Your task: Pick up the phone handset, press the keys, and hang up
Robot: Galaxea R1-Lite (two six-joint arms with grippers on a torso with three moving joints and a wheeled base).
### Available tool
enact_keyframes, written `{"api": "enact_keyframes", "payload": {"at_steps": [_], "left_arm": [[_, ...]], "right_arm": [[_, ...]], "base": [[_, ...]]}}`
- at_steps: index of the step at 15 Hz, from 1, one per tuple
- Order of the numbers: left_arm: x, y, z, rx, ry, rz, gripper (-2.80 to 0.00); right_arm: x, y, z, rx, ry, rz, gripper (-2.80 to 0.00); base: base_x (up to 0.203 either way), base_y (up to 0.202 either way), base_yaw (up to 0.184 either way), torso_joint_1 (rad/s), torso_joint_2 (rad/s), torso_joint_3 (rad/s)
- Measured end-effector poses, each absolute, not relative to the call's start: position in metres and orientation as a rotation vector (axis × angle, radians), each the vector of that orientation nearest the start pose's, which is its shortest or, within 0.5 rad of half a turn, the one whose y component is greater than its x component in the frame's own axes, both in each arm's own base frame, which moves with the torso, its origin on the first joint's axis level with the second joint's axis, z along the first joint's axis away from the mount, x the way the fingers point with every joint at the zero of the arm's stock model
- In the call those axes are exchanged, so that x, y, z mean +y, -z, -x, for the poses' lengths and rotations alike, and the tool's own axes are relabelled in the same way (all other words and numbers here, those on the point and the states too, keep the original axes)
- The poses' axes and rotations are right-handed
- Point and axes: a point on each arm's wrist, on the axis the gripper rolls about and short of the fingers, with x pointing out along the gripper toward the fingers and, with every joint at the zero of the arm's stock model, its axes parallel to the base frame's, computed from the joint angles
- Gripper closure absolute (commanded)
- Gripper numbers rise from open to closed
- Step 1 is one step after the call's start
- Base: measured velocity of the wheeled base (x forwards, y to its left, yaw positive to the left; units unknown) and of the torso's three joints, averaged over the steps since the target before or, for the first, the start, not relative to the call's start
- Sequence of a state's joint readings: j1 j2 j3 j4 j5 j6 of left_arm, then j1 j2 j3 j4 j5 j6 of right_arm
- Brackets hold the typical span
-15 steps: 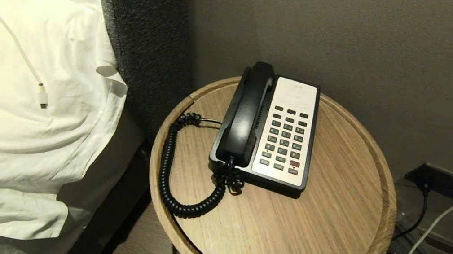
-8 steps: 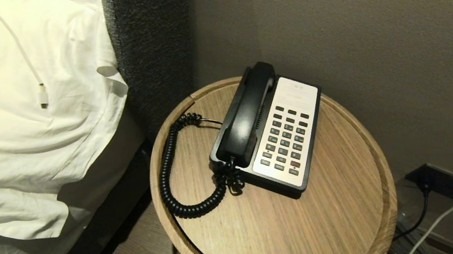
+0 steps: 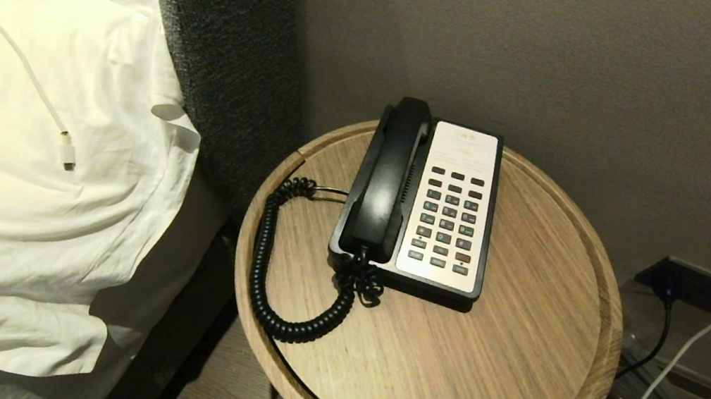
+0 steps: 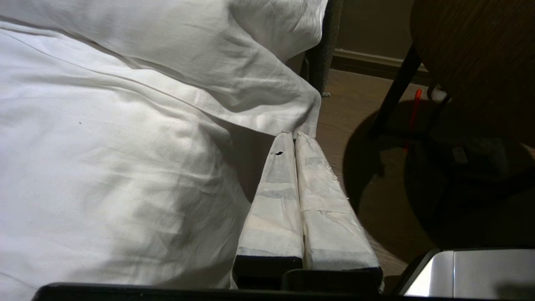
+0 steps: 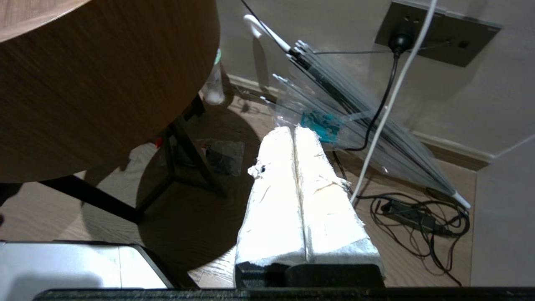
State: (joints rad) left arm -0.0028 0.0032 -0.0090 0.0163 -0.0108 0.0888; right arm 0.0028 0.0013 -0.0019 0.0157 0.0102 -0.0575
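Observation:
The black phone handset [image 3: 388, 180] lies in its cradle on the left side of the phone base [image 3: 406, 277], which stands on a round wooden side table [image 3: 442, 370]. Its black coiled cord [image 3: 274, 265] loops over the table's left part. The keys [image 3: 447, 218] form a dark grid with one red button in the white faceplate. Neither arm shows in the head view. My left gripper [image 4: 294, 134] hangs low beside the white bedding, shut and holding nothing. My right gripper [image 5: 293, 128] hangs below table height over the floor, shut and holding nothing.
A white pillow [image 3: 10, 173] with a white charging cable [image 3: 31, 84] lies left of the table, beside a grey headboard [image 3: 222, 50]. Right of the table are a wall socket [image 3: 695, 282], a folded clear umbrella [image 5: 355, 121] and tangled cables [image 5: 422, 217] on the floor.

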Motion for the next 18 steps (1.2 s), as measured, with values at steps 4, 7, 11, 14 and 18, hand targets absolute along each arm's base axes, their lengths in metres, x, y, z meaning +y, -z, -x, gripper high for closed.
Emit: {"api": "enact_keyframes", "payload": {"at_steps": [4, 7, 11, 14, 18], "left_arm": [[-0.0002, -0.0749, 0.0227, 0.012, 0.016, -0.073, 0.00], [-0.0003, -0.0749, 0.0227, 0.009, 0.016, -0.066, 0.00], [-0.0003, -0.0743, 0.0227, 0.013, 0.017, -0.068, 0.00], [-0.0003, -0.0742, 0.0227, 0.014, 0.016, -0.062, 0.00], [-0.0003, -0.0745, 0.0227, 0.011, 0.016, -0.065, 0.00]], "right_arm": [[0.0002, -0.0744, 0.0229, 0.013, -0.013, 0.053, 0.00], [0.0002, -0.0748, 0.0229, 0.009, -0.014, 0.047, 0.00], [0.0002, -0.0748, 0.0229, 0.008, -0.014, 0.046, 0.00], [0.0002, -0.0749, 0.0229, 0.008, -0.014, 0.046, 0.00], [0.0002, -0.0750, 0.0229, 0.008, -0.013, 0.046, 0.00]], "base": [[0.000, 0.000, 0.000, 0.000, 0.00, 0.000], [0.000, 0.000, 0.000, 0.000, 0.00, 0.000], [0.000, 0.000, 0.000, 0.000, 0.00, 0.000], [0.000, 0.000, 0.000, 0.000, 0.00, 0.000], [0.000, 0.000, 0.000, 0.001, 0.00, 0.008]]}}
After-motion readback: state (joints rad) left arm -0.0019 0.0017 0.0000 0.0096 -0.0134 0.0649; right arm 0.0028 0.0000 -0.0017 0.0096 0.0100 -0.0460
